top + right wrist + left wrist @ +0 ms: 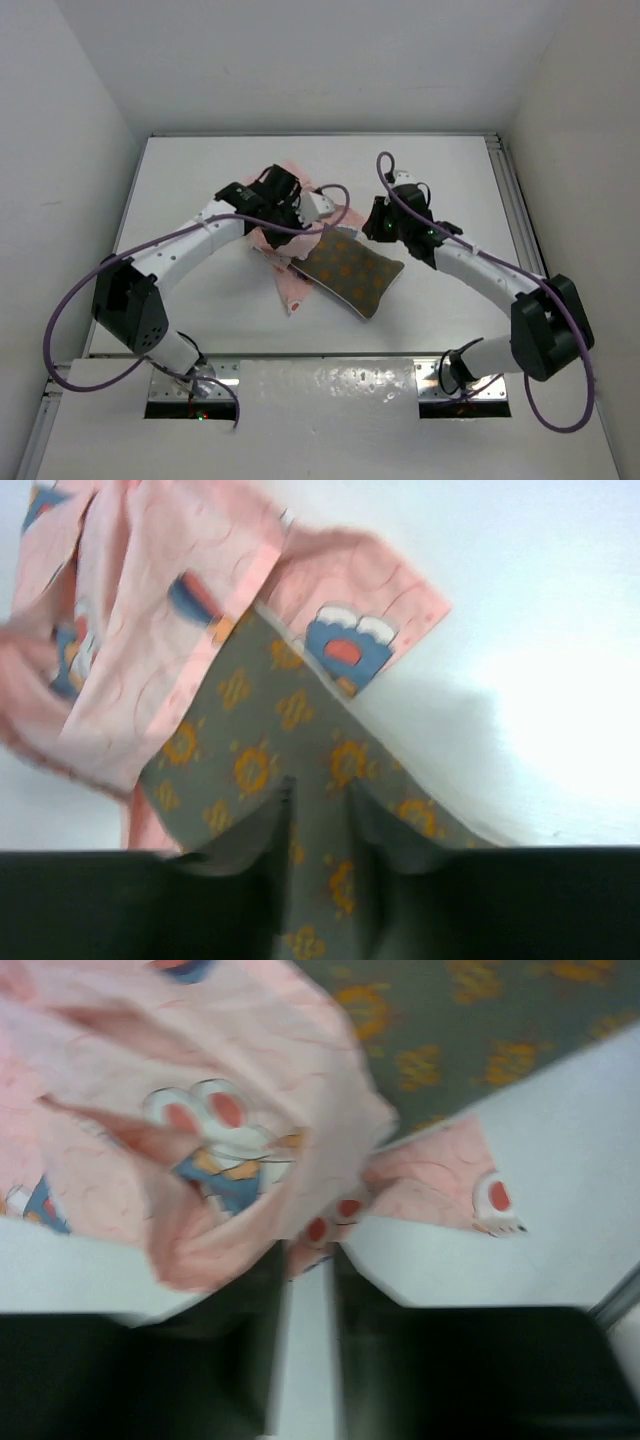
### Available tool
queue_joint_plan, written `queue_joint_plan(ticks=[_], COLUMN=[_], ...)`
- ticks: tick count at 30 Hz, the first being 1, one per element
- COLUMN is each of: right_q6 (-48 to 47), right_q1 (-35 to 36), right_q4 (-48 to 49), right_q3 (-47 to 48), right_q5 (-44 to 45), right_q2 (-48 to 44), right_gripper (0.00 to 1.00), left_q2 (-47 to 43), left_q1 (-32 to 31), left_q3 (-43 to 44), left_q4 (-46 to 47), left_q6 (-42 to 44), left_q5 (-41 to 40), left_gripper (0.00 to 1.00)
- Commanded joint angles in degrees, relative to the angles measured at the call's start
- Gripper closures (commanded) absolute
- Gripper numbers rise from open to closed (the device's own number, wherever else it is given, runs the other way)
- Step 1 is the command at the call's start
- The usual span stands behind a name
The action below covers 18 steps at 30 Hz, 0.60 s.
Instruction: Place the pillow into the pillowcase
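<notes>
White surface [200, 200]: olive-grey orange-patterned cushion [355, 275] is tucked by one end only into pink bunny-print pillowcase [288, 280]; left tool [308, 1260] and right tool [318, 790] are spread.

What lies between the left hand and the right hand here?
The far end of the pillow, where it meets the bunched pillowcase, lies between the left hand and right hand; the top view shows it.

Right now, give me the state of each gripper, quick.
Left gripper: open, jaws slightly apart, pillowcase edge at its tips, not clamped.
Right gripper: open, jaws slightly apart over the pillow, not gripping it.
</notes>
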Motion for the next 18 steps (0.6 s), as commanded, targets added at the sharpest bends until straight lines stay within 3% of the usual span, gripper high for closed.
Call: queue_joint_plan(ticks=[1,2,3,4,5,7,8,10,15,18], right_q6=[-2.45,-1.13,-0.25,0.71,2.73,4.23,4.76,4.77,4.07,3.89], right_q1=[-2.68,-3.30,-3.74,-4.79,-5.15,-6.29,-6.38,-6.38,-6.12,-5.86], right_q4=[-3.74,-4.18,-4.18,-4.10,-3.92,-4.09,-4.62,-5.32,-8.84,-9.72], right_q3=[6.48,9.19,10.26,11.58,14.12,17.03,20.09,22.83,28.20,27.07], right_q5=[0.38,0.20,0.03,-0.32,-0.67,-1.99,-2.86,-2.79,-2.00,-1.38], right_q2=[4.61,7.58,9.09,10.67,14.17,17.96,19.90,25.79,36.85,38.55], right_gripper=[0.80,0.80,0.78,0.58,0.51,0.41,0.40,0.38,0.38,0.37], left_q2=[-1.99,-2.35,-2.70,-3.14,-3.05,-2.44,-2.18,-0.69,4.06,5.55], left_q1=[-5.57,-7.15,-10.04,-11.55,-13.13,-16.83,-17.62,-18.15,-20.79,-22.46], left_q3=[-4.40,-7.11,-8.53,-10.02,-13.00,-15.30,-16.27,-16.63,-16.98,-20.58], left_q4=[-2.69,-2.60,-2.17,-0.60,0.29,3.35,4.42,7.83,8.91,12.76], left_q6=[4.81,5.78,6.75,7.89,8.33,9.65,9.92,10.10,11.06,9.93], left_q5=[0.79,0.88,0.79,-0.43,-1.39,-4.20,-4.30,-5.53,-3.62,-4.65], left_gripper=[0.91,0.98,0.98,0.97,0.93,0.73,0.59,0.45,0.34,0.32])
